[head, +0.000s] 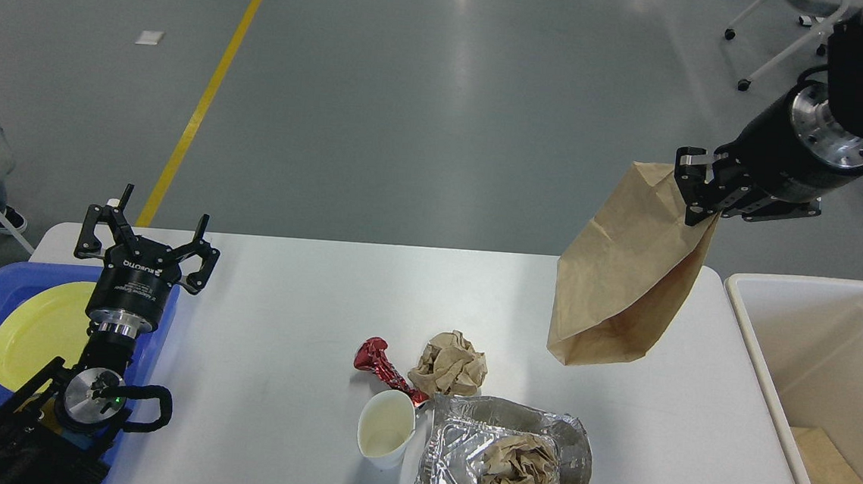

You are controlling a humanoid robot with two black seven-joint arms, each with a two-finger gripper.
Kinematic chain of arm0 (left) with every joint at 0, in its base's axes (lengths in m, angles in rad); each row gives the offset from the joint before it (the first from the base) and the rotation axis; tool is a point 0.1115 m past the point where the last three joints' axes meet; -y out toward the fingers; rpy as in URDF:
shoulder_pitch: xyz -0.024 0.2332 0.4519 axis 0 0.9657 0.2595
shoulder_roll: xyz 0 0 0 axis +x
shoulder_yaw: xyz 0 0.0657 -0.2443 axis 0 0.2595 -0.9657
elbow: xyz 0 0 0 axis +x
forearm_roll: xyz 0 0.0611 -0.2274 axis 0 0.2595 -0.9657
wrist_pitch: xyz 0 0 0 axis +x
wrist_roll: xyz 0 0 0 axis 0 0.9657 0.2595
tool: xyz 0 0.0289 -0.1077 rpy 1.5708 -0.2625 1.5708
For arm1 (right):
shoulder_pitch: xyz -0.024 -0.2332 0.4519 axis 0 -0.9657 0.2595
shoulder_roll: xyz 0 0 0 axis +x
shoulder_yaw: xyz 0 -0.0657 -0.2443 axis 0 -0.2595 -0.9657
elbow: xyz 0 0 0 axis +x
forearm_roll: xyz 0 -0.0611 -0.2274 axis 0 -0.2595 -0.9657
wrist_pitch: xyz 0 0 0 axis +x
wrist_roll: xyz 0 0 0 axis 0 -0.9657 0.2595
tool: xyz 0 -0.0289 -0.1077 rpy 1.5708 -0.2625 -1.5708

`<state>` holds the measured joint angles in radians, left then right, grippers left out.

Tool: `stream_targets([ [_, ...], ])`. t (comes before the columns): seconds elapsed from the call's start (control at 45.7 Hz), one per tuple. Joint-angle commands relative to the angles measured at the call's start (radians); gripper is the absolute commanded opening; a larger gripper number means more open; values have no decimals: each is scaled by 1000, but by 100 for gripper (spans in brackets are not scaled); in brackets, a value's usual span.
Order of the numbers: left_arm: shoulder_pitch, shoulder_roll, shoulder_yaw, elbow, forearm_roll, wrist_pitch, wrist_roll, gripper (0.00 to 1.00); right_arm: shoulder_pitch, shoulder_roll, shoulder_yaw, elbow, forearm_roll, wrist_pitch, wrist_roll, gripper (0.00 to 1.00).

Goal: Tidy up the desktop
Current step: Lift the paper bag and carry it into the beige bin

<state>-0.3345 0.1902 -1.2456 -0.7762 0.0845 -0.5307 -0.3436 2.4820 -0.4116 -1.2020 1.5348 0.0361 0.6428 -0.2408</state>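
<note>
A brown paper bag (630, 275) is held pinched by the right gripper (697, 196) above the desktop (282, 315) (the left gripper (147, 233) is spread wide).

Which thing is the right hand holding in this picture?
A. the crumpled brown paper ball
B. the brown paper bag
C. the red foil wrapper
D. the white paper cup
B: the right hand pinches the top edge of the brown paper bag, which hangs in the air over the desktop, while the wrapper, cup and paper ball lie untouched.
</note>
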Motion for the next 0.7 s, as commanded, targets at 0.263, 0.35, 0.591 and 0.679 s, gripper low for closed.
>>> stream_targets([
  [0.263,2,0,0,0,0,0,0,99,126,-29,-117,93,-35,38,2,0],
  [0.35,2,0,0,0,0,0,0,99,120,-62,-185,71,-41,26,2,0],
  [0.591,2,0,0,0,0,0,0,99,-72,-309,-271,-168,-120,-14,0,0],
  [0.679,2,0,0,0,0,0,0,99,-182,-398,-245,-274,-171,-21,-3,0],
])
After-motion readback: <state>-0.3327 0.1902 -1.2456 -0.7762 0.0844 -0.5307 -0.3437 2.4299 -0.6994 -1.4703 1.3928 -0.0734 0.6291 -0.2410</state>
